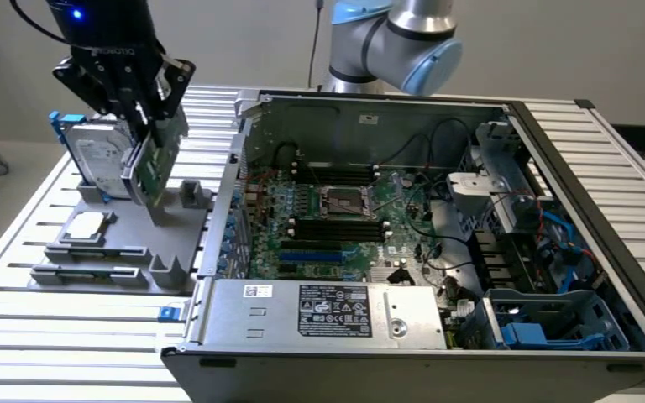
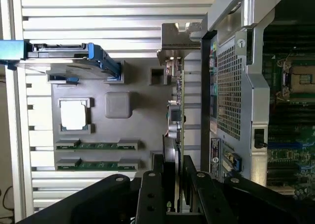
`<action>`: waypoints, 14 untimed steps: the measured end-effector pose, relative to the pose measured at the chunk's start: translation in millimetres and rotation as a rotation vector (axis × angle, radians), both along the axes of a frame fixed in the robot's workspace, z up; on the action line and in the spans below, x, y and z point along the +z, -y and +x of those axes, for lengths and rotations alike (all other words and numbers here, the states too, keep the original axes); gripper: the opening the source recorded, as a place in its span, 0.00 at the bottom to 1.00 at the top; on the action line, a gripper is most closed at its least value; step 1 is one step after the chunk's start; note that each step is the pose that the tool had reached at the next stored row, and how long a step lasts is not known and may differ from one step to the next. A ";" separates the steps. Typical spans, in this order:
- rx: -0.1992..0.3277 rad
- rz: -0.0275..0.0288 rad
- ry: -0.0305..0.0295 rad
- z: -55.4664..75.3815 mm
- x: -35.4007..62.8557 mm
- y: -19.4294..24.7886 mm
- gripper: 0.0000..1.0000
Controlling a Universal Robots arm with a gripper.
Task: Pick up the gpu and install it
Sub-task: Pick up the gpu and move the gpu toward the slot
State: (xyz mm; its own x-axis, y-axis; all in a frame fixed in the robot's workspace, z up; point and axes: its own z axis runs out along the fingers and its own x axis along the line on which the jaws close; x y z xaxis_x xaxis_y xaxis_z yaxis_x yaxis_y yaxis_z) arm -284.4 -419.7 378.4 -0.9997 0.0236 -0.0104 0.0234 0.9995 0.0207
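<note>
- Partly hidden — gpu [image 1: 157, 172]: stands on edge in the grey holder tray [image 1: 110, 252] at the exterior view's left, outside the computer case [image 1: 412, 369]. Its green face shows, and its upper edge is covered by the gripper [image 1: 147, 124]. Whether its lower edge sits in the tray's slot or hangs just clear of it cannot be told.
- In the wrist view the gpu [image 2: 174, 111] appears edge-on as a thin strip with both faces hidden. The silver end bracket [image 2: 179, 37] shows at its far end.
- Gripper [image 2: 172, 160]: the fingers [image 2: 152, 184] stand one on each side of the card, pinching it. Their bases are cut off by the frame edge.
- Robot arm [image 1: 401, 42]: cut off at the top of the exterior view.
- Hard drive [image 1: 97, 159], in a blue frame: upright in the tray just beside the gpu, its top partly behind the gripper.
- Processor chip [image 1: 87, 223] and two memory sticks [image 2: 96, 145]: the chip lying flat and the sticks standing on edge in the same tray.
- Case: open, with the motherboard [image 1: 334, 218] exposed. Its perforated side wall [image 2: 229, 96] stands between the gpu and the motherboard.
- Power supply [image 1: 322, 312]: silver, along the case's near edge.
</note>
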 end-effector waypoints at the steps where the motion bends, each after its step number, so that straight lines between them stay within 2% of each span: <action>1: 0.000 0.0008 -0.0005 2.7 4.5 1.3 0.26; 9: 0.000 0.0071 -0.0042 24.9 40.6 12.0 0.26; 14: 0.000 0.0125 -0.0079 40.7 56.3 17.6 0.26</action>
State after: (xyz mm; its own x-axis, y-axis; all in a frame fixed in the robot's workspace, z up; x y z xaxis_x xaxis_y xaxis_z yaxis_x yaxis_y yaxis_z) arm -243.6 -437.3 434.7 -0.9997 0.0235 -0.0021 0.0235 0.9992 0.0330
